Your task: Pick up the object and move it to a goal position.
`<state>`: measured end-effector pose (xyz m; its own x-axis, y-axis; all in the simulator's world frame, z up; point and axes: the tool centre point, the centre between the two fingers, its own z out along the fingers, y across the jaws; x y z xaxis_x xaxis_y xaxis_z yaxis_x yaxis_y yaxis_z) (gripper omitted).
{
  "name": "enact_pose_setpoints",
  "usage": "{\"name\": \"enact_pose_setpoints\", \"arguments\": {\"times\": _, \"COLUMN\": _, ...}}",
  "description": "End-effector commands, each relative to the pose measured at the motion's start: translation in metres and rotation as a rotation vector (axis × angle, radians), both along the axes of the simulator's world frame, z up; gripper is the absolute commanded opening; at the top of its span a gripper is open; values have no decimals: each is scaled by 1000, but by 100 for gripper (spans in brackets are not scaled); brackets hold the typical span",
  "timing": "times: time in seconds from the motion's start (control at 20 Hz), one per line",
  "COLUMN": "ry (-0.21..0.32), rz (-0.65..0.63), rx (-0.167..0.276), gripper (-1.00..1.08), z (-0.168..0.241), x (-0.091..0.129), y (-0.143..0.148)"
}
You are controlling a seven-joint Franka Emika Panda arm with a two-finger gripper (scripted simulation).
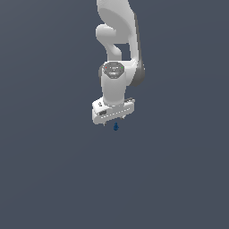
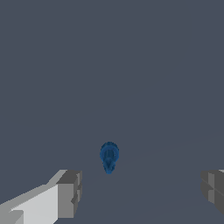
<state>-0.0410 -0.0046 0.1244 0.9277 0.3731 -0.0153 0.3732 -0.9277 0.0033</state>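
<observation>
My claw is spread wide, the 2 grey fingertips far apart with nothing between them, touching nothing! The object, that little dark blue piece, sits out ahead of the gap, clear of both pads. From the exterior view it shows just below my white hand, small and blue, against the plain grey ground.
</observation>
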Motion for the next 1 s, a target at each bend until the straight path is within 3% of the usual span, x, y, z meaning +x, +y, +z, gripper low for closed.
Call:
{"name": "enact_pose_setpoints", "arguments": {"times": 0.0, "ry": -2, "rz": 76, "rx": 2, "gripper": 100, "z": -8, "x": -6, "y": 3}}
{"name": "enact_pose_setpoints", "arguments": {"times": 0.5, "ry": -9, "rz": 280, "rx": 9, "gripper": 100, "z": -27, "x": -24, "y": 12}}
{"name": "enact_pose_setpoints", "arguments": {"times": 0.95, "ry": -11, "rz": 326, "rx": 11, "gripper": 100, "z": -31, "x": -28, "y": 14}}
